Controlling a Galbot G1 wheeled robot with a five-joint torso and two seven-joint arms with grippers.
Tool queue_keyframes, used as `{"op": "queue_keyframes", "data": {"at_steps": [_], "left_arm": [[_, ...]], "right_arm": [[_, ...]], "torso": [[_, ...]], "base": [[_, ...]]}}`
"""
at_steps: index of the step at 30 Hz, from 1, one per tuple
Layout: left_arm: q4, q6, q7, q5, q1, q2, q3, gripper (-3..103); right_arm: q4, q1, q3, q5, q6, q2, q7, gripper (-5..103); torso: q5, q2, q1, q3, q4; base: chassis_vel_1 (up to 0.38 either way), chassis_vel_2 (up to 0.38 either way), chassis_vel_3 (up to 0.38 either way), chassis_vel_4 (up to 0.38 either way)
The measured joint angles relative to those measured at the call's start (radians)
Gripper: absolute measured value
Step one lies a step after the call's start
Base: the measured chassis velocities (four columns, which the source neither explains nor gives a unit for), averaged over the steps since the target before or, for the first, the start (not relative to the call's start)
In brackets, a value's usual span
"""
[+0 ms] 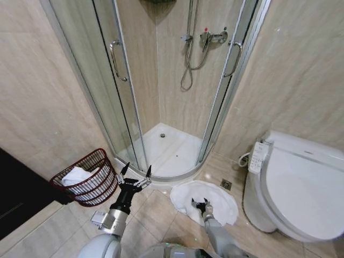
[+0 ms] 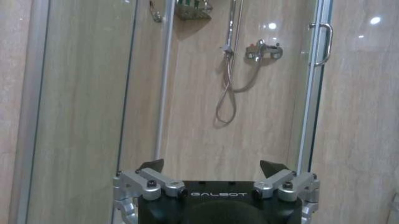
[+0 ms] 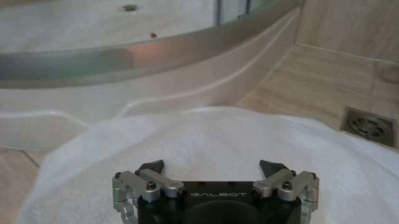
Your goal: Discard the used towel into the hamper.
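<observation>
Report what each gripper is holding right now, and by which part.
Nothing is held. The right gripper is open just above the white towel on the floor; the left gripper is open in the air beside the hamper.

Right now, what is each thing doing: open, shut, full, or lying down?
towel: lying flat on floor, not gripped.
hamper: upright, white cloth inside.
right gripper: open, over the towel.
left gripper: open, empty, raised.
shower door: open.
toilet lid: shut.
</observation>
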Motion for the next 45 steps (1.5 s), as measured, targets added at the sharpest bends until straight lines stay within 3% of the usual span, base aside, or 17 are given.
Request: {"op": "queue_keyframes", "data": {"at_steps": [5, 14, 28, 38, 40, 43, 45], "left_arm": [[0.000, 0.000, 0.000, 0.000, 0.000, 0.000, 0.000, 100], [0.000, 0.000, 0.000, 0.000, 0.000, 0.000, 0.000, 100], [0.000, 0.000, 0.000, 0.000, 0.000, 0.000, 0.000, 100], [0.000, 0.000, 0.000, 0.000, 0.000, 0.000, 0.000, 100], [0.000, 0.000, 0.000, 0.000, 0.000, 0.000, 0.000, 100], [0.000, 0.000, 0.000, 0.000, 0.000, 0.000, 0.000, 100], [0.000, 0.000, 0.000, 0.000, 0.000, 0.000, 0.000, 100]], "right_arm": [[0.005, -0.002, 0.006, -0.019, -0.011, -0.011, 0.042, 100], [-0.009, -0.009, 0.014, 0.012, -0.052, -0.035, -0.022, 100], [-0.027, 0.013, 0.026, 0.030, -0.142, -0.079, 0.070, 100], [-0.019, 0.012, 0.027, 0.042, -0.160, -0.072, 0.033, 103], [-0.016, 0.011, 0.027, 0.042, -0.161, -0.067, 0.028, 100], [-0.006, 0.006, 0.028, 0.041, -0.161, -0.054, 0.012, 85], [-0.003, 0.004, 0.028, 0.040, -0.161, -0.052, 0.012, 85]], "torso": [[-0.0001, -0.023, -0.010, -0.013, 0.0001], [-0.0001, -0.059, -0.024, -0.035, 0.0000], [-0.0002, -0.120, -0.048, -0.072, 0.0001], [-0.0005, -0.160, -0.063, -0.097, -0.0002], [-0.0005, -0.164, -0.064, -0.100, -0.0001], [-0.0004, -0.182, -0.070, -0.112, -0.0001], [-0.0004, -0.187, -0.072, -0.115, 0.0000]], "base": [[0.000, 0.000, 0.000, 0.000], [0.000, 0.000, 0.000, 0.000], [0.000, 0.000, 0.000, 0.000], [0.000, 0.000, 0.000, 0.000], [0.000, 0.000, 0.000, 0.000], [0.000, 0.000, 0.000, 0.000], [0.000, 0.000, 0.000, 0.000]]}}
